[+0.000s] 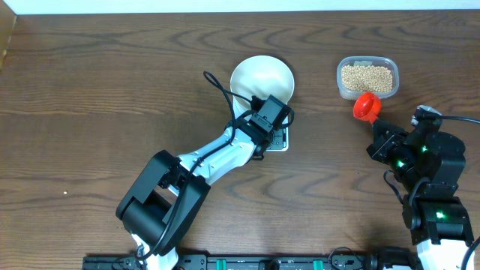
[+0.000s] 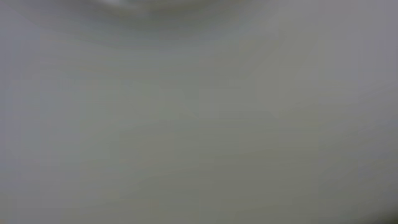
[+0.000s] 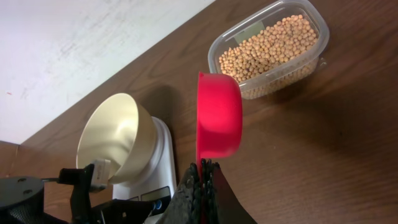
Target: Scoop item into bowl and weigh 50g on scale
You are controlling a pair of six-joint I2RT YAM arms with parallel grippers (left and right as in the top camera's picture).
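The cream bowl [image 1: 259, 75] stands on the white scale [image 1: 280, 141], whose display end shows in the right wrist view [image 3: 152, 196]. My left gripper [image 1: 268, 114] is shut low by the bowl's near side, with one pale finger against its outer wall [image 3: 94, 175]. The left wrist view shows only the blurred cream wall of the bowl [image 2: 199, 112]. The bowl looks empty inside [image 3: 115, 134]. The tan beans [image 1: 367, 77] lie in a clear tub [image 3: 267, 46]. My right gripper [image 3: 204, 167] is shut on the handle of a red scoop [image 3: 217, 115] [image 1: 365, 106], held on edge near the tub.
The clear tub's rim [image 1: 339, 75] sits at the back right, close to the table's far edge. A white wall [image 3: 74, 43] runs behind the table. The left arm [image 1: 202, 165] stretches diagonally across the middle of the wooden table.
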